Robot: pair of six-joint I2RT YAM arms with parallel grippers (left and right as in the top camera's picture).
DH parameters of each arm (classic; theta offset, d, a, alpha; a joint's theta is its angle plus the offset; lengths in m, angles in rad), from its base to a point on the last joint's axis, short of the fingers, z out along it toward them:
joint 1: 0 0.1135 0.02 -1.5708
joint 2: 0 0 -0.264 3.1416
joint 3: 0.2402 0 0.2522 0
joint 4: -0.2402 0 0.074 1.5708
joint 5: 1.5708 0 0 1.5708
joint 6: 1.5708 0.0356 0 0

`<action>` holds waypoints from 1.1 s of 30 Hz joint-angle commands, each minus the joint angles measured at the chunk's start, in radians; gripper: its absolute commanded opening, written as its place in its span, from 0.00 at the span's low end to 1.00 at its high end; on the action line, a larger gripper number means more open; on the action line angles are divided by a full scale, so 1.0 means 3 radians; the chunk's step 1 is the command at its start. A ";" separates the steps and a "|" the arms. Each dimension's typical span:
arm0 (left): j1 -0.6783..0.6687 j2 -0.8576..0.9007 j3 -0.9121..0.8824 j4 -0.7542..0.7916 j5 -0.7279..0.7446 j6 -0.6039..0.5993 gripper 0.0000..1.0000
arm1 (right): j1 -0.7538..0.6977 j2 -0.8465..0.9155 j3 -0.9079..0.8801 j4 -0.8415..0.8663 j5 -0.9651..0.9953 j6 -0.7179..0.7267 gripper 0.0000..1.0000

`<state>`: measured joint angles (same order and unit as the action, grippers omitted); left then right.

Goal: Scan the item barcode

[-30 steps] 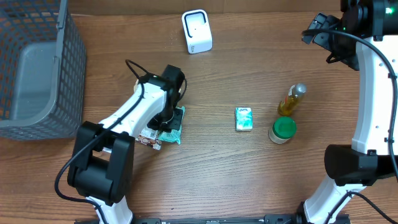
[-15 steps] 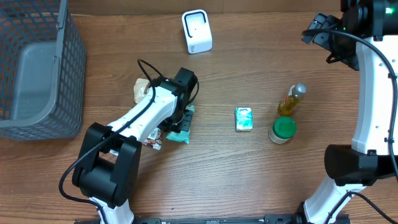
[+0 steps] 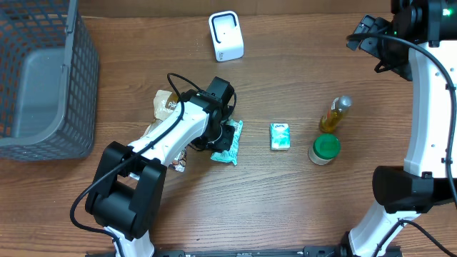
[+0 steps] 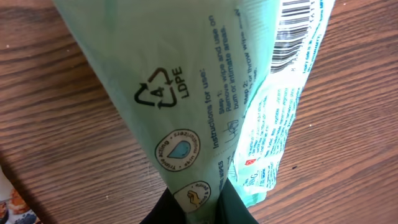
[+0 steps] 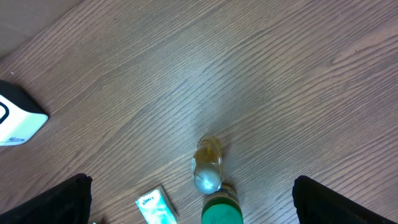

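Observation:
A green wipes packet (image 3: 228,142) hangs pinched in my left gripper (image 3: 217,133) just left of the table's middle. In the left wrist view the packet (image 4: 186,93) fills the frame, showing an LDPE mark and printed instructions. Its barcode (image 4: 297,30) is at the top right, and my left gripper (image 4: 199,210) is shut on the packet's lower end. The white scanner (image 3: 226,36) stands at the back centre, well away from the packet. My right gripper (image 3: 371,37) hangs high at the back right; in its wrist view the right gripper (image 5: 189,182) is open and holds nothing.
A grey mesh basket (image 3: 68,135) stands at the far left. Snack packets (image 3: 166,103) lie beside the left arm. A small tissue pack (image 3: 280,135), a yellow bottle (image 3: 334,114) and a green-lidded jar (image 3: 324,149) sit right of centre.
My left gripper has carried the green packet to the right, away from the snack packets, uncovering a beige one. The right arm has not moved.

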<state>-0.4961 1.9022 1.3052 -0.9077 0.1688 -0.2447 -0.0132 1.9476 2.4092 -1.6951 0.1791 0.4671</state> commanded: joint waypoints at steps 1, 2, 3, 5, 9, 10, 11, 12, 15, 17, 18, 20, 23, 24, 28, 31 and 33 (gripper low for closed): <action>-0.0022 0.0011 0.0032 0.0045 0.0080 -0.0060 0.10 | -0.0017 -0.0058 0.0042 0.0008 -0.0017 -0.0010 1.00; -0.0028 0.0015 0.0013 0.0072 0.0079 -0.0081 0.11 | -0.0017 -0.0058 0.0042 0.0008 -0.0017 -0.0010 1.00; -0.0037 0.0018 -0.0010 0.0104 0.0088 -0.0097 0.12 | -0.0017 -0.0058 0.0042 0.0008 -0.0017 -0.0010 1.00; -0.0048 0.0023 -0.0062 0.0177 0.0122 -0.0111 0.13 | -0.0017 -0.0058 0.0042 0.0008 -0.0017 -0.0010 1.00; -0.0056 0.0023 -0.0097 0.0230 0.0128 -0.0109 0.13 | -0.0017 -0.0058 0.0042 0.0008 -0.0017 -0.0010 1.00; -0.0056 0.0023 -0.0097 0.0239 0.0128 -0.0109 0.13 | -0.0017 -0.0058 0.0042 0.0008 -0.0017 -0.0010 1.00; -0.0056 0.0023 -0.0097 0.0251 0.0130 -0.0109 0.13 | -0.0017 -0.0058 0.0042 0.0008 -0.0017 -0.0010 1.00; -0.0056 0.0023 -0.0097 0.0257 0.0130 -0.0109 0.15 | -0.0017 -0.0058 0.0042 0.0008 -0.0017 -0.0010 1.00; -0.0056 0.0023 -0.0097 0.0259 0.0128 -0.0111 0.18 | -0.0017 -0.0058 0.0042 0.0008 -0.0017 -0.0010 1.00; -0.0056 0.0023 -0.0097 0.0257 0.0130 -0.0109 0.19 | -0.0017 -0.0058 0.0042 0.0008 -0.0017 -0.0010 1.00; -0.0056 0.0023 -0.0097 0.0251 0.0130 -0.0109 0.21 | -0.0017 -0.0058 0.0042 0.0008 -0.0017 -0.0010 1.00; -0.0048 0.0023 -0.0097 0.0235 0.0135 -0.0109 0.28 | -0.0017 -0.0058 0.0042 0.0009 -0.0017 -0.0010 1.00; -0.0024 0.0023 -0.0097 0.0226 0.0210 -0.0108 0.39 | -0.0017 -0.0058 0.0042 0.0008 -0.0017 -0.0010 1.00; -0.0010 0.0023 -0.0097 0.0224 0.0259 -0.0109 0.43 | -0.0017 -0.0058 0.0042 0.0008 -0.0017 -0.0010 1.00; 0.0061 0.0023 -0.0097 0.0131 0.0498 -0.0109 0.45 | -0.0017 -0.0058 0.0042 0.0008 -0.0017 -0.0010 1.00; 0.0108 0.0023 -0.0097 -0.0019 0.0576 -0.0109 0.45 | -0.0017 -0.0058 0.0042 0.0008 -0.0017 -0.0010 1.00; 0.0109 0.0023 -0.0098 -0.0075 0.0570 -0.0108 0.46 | -0.0017 -0.0058 0.0042 0.0008 -0.0017 -0.0010 1.00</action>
<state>-0.4732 1.9022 1.2823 -0.9184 0.2981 -0.2752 -0.0132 1.9476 2.4092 -1.6951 0.1795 0.4671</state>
